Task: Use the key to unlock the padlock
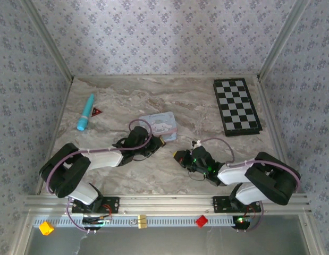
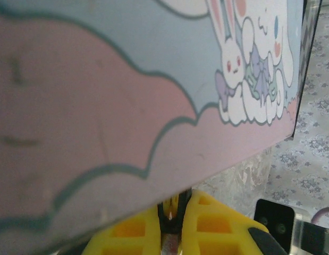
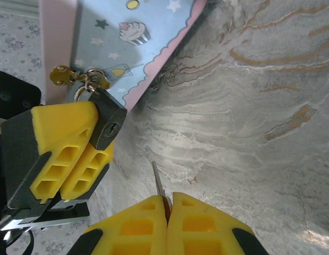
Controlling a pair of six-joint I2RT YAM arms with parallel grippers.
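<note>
**Fig.** One black, blocky padlock (image 3: 108, 125), keyhole facing outward, was clamped between the ribbed yellow fingers of the left gripper (image 3: 90, 143) at the edge of one pale blue, cartoon-printed tin (image 3: 116, 48). One thin metal key (image 3: 158, 180) was pinched in the closed right gripper (image 3: 168, 201). One chessboard (image 1: 237, 106) and one turquoise cylinder (image 1: 85, 111) were laid on the marbled table (image 1: 169, 101).

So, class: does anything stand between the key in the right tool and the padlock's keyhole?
Nothing visible does. The key juts from the right tool toward the padlock pinched in the left tool. Its keyhole faces the key across a stretch of marble table.
</note>
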